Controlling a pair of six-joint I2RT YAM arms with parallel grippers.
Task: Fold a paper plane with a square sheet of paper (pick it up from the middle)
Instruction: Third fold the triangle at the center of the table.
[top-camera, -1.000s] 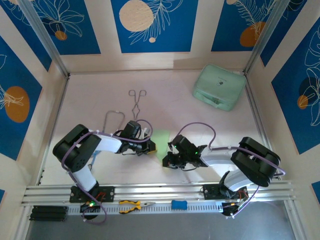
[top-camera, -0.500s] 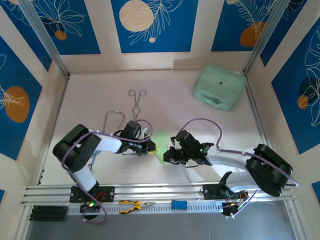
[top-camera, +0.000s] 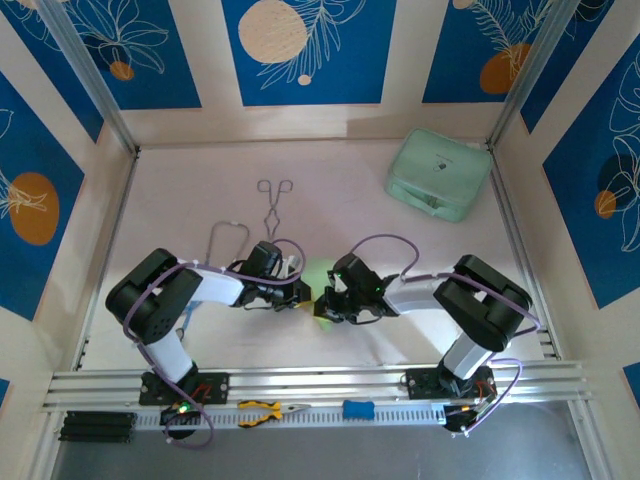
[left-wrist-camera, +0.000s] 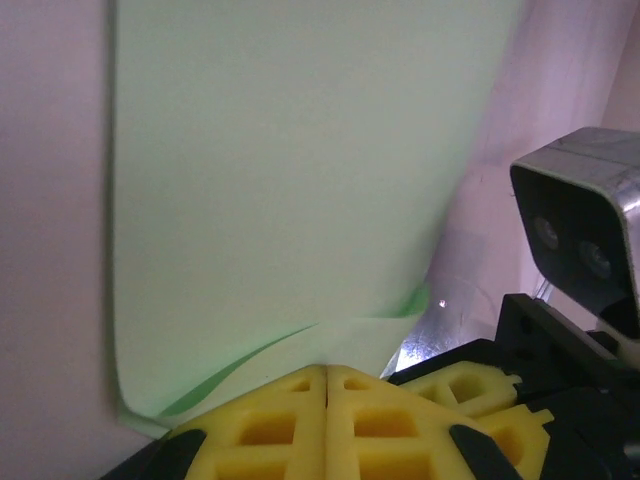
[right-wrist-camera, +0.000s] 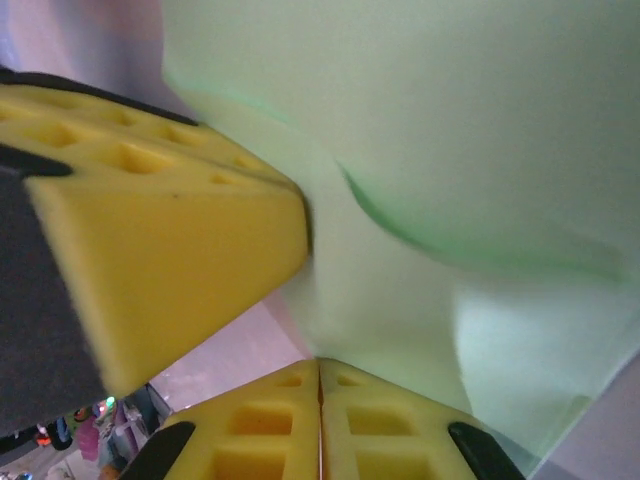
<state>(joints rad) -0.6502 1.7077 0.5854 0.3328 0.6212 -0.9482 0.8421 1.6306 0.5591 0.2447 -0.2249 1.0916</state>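
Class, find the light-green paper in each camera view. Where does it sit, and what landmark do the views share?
Top view: paper, low centre, between left gripper and right gripper.
Left wrist: paper across the upper middle, near edge at the closed yellow fingers.
Right wrist: paper upper right, reaching its fingers.
Shared landmark: left gripper, bottom centre in its own view, at left in the right wrist view.

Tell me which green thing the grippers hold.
The thin paper, mid-table; the bulky case sits apart near the back right corner.
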